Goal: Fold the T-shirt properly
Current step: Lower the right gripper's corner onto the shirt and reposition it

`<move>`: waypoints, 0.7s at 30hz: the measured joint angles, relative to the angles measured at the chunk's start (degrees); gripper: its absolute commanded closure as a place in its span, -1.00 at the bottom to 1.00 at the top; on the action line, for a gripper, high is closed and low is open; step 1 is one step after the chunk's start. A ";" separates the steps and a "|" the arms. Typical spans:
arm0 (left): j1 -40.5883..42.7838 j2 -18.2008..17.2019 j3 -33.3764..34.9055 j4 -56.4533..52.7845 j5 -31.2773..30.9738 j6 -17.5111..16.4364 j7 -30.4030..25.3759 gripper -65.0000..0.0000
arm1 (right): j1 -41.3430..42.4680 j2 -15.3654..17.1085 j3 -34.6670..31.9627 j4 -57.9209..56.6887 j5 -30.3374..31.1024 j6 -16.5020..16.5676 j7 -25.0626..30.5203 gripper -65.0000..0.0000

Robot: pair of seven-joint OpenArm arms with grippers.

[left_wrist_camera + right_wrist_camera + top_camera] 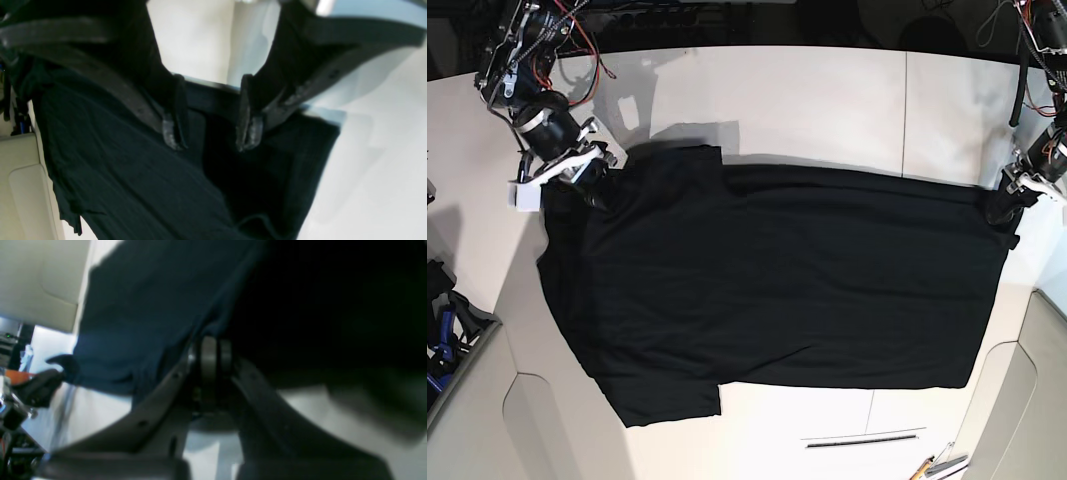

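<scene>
The T-shirt [777, 290] is lying spread flat and plain side up across the white tabletop [807, 95], its sleeves at the base view's left end and its hem at the right end. No fold is showing yet, so the task looks to be at its very start: the corners are only being taken up, and every fold is left to do.

The right hand [213, 355] is sitting at the T-shirt's far sleeve-end corner with its fingers pressed together; dark cloth is bunching against them, so it appears to be pinching that corner, though the blur is making the grip hard to confirm. The left hand [210, 113] is hovering over the T-shirt's far hem-end corner with its fingers [175, 113] standing apart, cloth lying beneath and between them, nothing clamped.

Around the T-shirt, pens or tools [937, 465] are lying just off its near hem-end corner, and cream panels [487, 420] are bordering the tabletop on the near side at both ends. Nothing is lying on the cloth itself or blocking a fold.
</scene>
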 measured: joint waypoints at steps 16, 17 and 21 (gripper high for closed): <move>0.00 0.00 0.00 0.00 0.00 0.00 0.00 0.16 | 12.24 0.00 -5.75 -2.89 -15.08 -0.22 10.23 0.35; 0.00 0.00 0.00 0.00 -0.02 0.00 0.00 0.16 | 12.66 0.00 -6.25 -3.52 -15.89 -0.37 10.88 0.22; 0.00 0.00 0.00 0.00 0.00 0.00 0.00 0.16 | 13.22 0.00 -7.43 -4.39 -16.76 -0.37 10.99 0.10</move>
